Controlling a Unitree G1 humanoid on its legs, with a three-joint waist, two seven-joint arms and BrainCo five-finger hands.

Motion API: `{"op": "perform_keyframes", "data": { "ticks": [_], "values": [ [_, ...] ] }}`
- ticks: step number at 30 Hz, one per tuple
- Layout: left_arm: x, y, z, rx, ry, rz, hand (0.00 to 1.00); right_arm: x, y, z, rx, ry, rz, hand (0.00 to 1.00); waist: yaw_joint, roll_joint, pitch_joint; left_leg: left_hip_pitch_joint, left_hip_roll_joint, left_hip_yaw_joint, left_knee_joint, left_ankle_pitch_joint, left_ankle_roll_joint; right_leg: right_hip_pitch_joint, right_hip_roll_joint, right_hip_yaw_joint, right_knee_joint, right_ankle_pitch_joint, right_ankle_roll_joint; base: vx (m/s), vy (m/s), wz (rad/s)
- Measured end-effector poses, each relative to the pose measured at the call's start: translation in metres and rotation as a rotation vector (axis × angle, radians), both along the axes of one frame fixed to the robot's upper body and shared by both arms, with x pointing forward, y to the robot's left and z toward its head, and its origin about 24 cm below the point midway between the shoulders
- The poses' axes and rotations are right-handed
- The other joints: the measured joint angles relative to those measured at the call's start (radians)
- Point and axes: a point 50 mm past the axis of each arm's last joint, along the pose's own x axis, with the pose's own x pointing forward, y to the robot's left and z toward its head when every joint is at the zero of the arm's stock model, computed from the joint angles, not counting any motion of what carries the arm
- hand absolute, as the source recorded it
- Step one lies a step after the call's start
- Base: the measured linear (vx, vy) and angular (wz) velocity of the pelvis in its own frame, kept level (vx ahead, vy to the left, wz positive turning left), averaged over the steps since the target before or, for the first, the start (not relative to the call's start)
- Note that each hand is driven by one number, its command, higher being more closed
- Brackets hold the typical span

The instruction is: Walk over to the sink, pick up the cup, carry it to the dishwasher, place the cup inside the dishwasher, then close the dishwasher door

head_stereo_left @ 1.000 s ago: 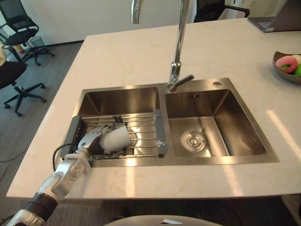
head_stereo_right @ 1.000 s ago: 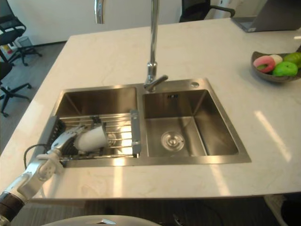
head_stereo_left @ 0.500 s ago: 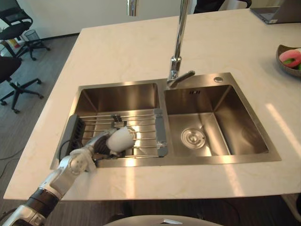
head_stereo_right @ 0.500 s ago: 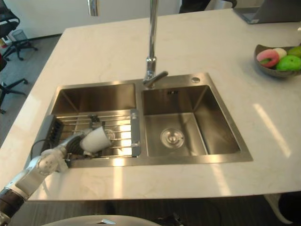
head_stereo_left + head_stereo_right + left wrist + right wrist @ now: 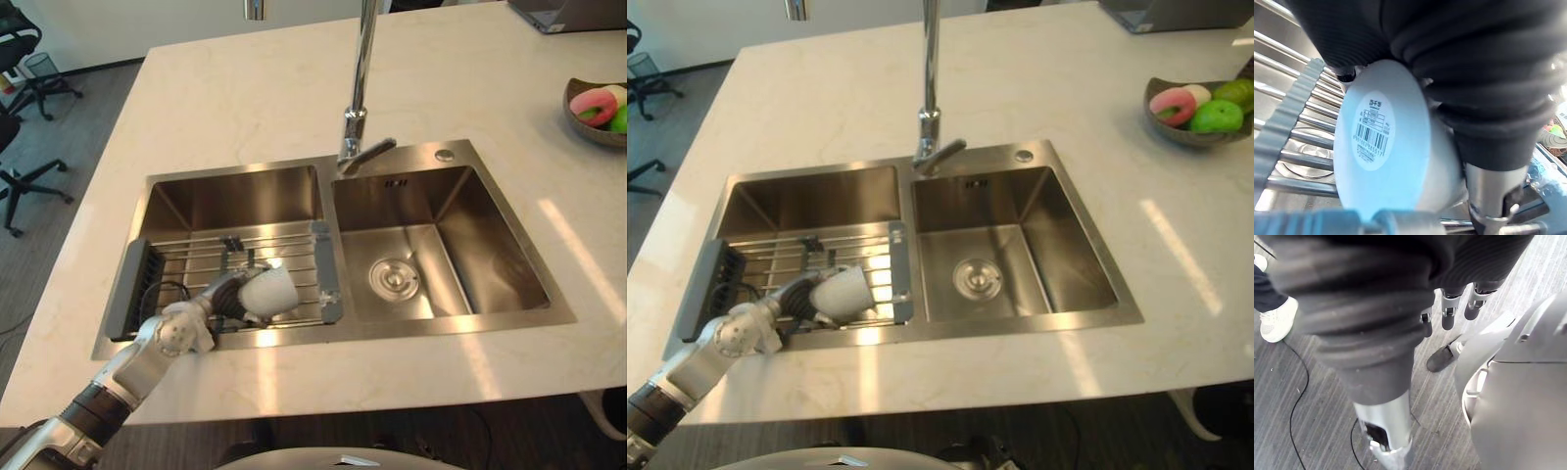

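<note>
Where the left hand (image 5: 223, 300) is curled round the cup (image 5: 269, 290), it is held on its side over the rack (image 5: 294, 245) in the left basin of the sink (image 5: 490, 264). The right hand (image 5: 1448, 313) is left slack. Pick-up is judged under way; a clean lift and carry to the dishwasher are called for next.

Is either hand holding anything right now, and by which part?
The left hand grips the white cup by its side wall, at the sink rack. The right hand holds nothing.
</note>
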Motion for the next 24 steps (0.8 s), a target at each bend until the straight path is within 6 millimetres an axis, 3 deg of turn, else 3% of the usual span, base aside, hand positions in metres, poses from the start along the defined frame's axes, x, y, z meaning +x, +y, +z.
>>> {"op": "perform_keyframes", "data": {
  "ticks": [11,16,19,21,24],
  "values": [
    [0.000,0.000,0.000,0.011,-0.032,-0.005,1.00,0.000,0.000,0.000,0.000,0.001,-0.001,0.00,-0.002,-0.001,0.000,0.005,0.000,0.001,0.000,0.000,0.000,0.004,0.000,0.001,0.000,0.000,0.000,0.00,0.000,0.00],
    [0.002,0.004,0.005,-0.090,-0.114,0.108,1.00,0.003,0.003,0.000,0.007,-0.002,0.018,0.00,0.002,-0.006,0.004,0.010,0.000,-0.001,0.000,0.000,0.000,0.010,0.000,0.000,0.000,0.000,0.000,0.00,0.000,0.00],
    [0.011,0.034,0.033,-0.291,-0.268,0.352,1.00,0.004,0.003,0.000,0.016,-0.012,-0.010,0.00,0.009,-0.020,0.009,0.010,0.000,-0.003,0.000,0.000,0.000,0.012,0.000,-0.003,0.000,0.000,0.000,0.00,0.000,0.01],
    [0.014,0.076,0.076,-0.502,-0.491,0.593,1.00,-0.003,0.002,-0.001,0.028,-0.003,-0.069,0.00,0.024,-0.030,0.005,0.013,-0.001,-0.006,0.001,0.002,0.001,0.018,-0.001,-0.007,0.003,0.000,-0.001,0.00,0.000,0.04],
    [-0.006,0.112,0.129,-0.845,-0.793,0.726,1.00,-0.020,0.000,-0.002,0.038,0.009,-0.180,0.00,0.066,-0.030,0.004,0.012,0.000,-0.020,0.001,0.009,0.003,0.024,-0.001,-0.026,0.013,0.000,-0.001,0.00,-0.005,0.13]
  ]
}}
